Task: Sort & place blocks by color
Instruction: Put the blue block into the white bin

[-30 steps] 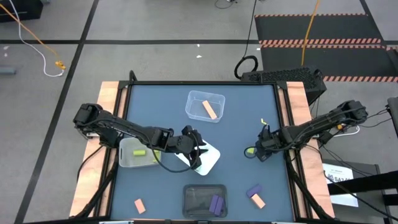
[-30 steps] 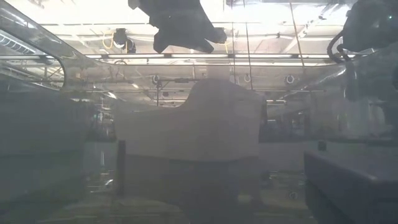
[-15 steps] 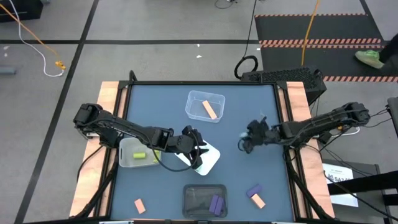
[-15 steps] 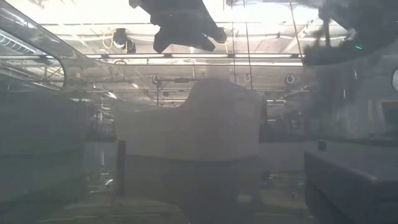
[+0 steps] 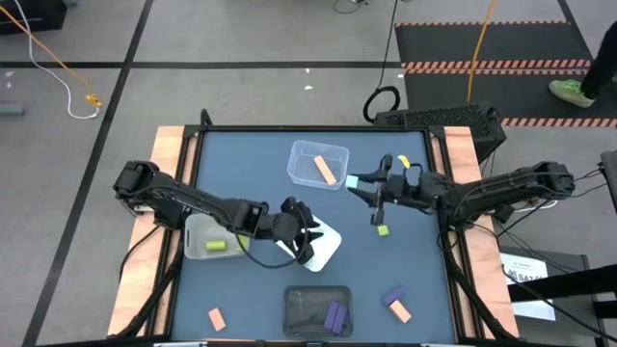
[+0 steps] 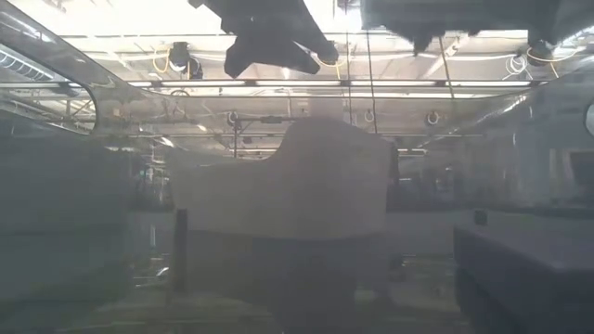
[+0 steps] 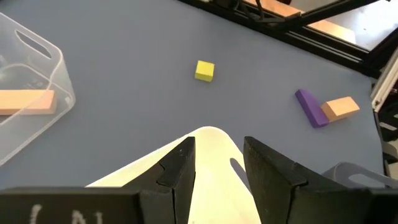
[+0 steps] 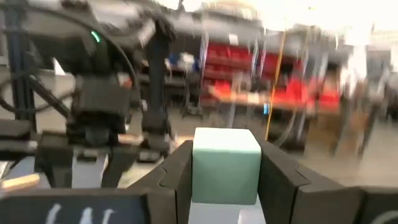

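right claw (image 5: pixel 355 185): raised over the tabletop (image 5: pixel 251 159), just right of the clear bin (image 5: pixel 318 164); fingers (image 8: pixel 280 177) clamped on a mint cube (image 8: pixel 226 163), which fills the gap between them.
left claw (image 7: pixel 216 163): over the white tray (image 5: pixel 318 244), mid-left of tabletop; fingers (image 7: pixel 273 177) part-open w/ a narrow gap, nothing between them, only the tray's white surface shows through.
mint cube: held in the air by right claw, seen as a pale teal spot at the claw tip in high view.
clear bin: far-centre of tabletop; holds one salmon bar (image 5: pixel 325 171) lying flat.
pale bin (image 5: pixel 198 249): left side, under the left arm; two yellow-green blocks (image 5: pixel 216 246) inside.
dark bin (image 5: pixel 299 313): near edge, centre; a purple block (image 5: pixel 335 316) inside.
yellow-green cube (image 5: pixel 383 229): loose on tabletop, near and below right claw, apart from it.
purple bar (image 5: pixel 392 295) + salmon block (image 5: pixel 400 310): loose at near-right, touching each other, right of dark bin.
salmon block #2 (image 5: pixel 216 317): loose at near-left, left of dark bin.
low view: mostly haze; dark arm shapes at top edge, no blocks to make out.
beyond tabletop: a shoe (image 5: pixel 576 92) at far right on the floor.
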